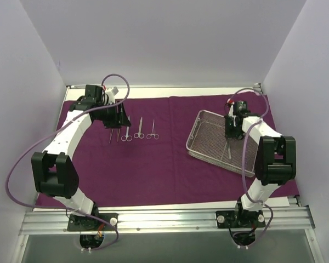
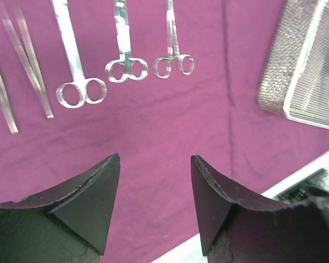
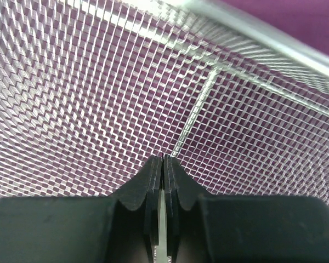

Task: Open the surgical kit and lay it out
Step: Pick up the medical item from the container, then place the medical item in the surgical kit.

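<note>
Top view: the right gripper (image 1: 230,133) is reaching into the wire-mesh tray (image 1: 200,143), which is lying at 3 o'clock on the purple cloth (image 1: 153,164). Its fingers are pressing together, pinching a slim silver instrument (image 3: 161,230) that is trailing toward 6 o'clock. The left gripper (image 2: 155,164) is hovering spread over the cloth, with three scissor-handled instruments (image 2: 126,68) lying at its 12 o'clock and tweezers (image 2: 33,82) at 10 o'clock.

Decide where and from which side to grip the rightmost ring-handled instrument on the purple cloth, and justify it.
Probably the shank of the rightmost instrument, just beyond its rings, from straight above, jaws across it. It lies flat on the cloth, slim, with a gap to its neighbour.
</note>
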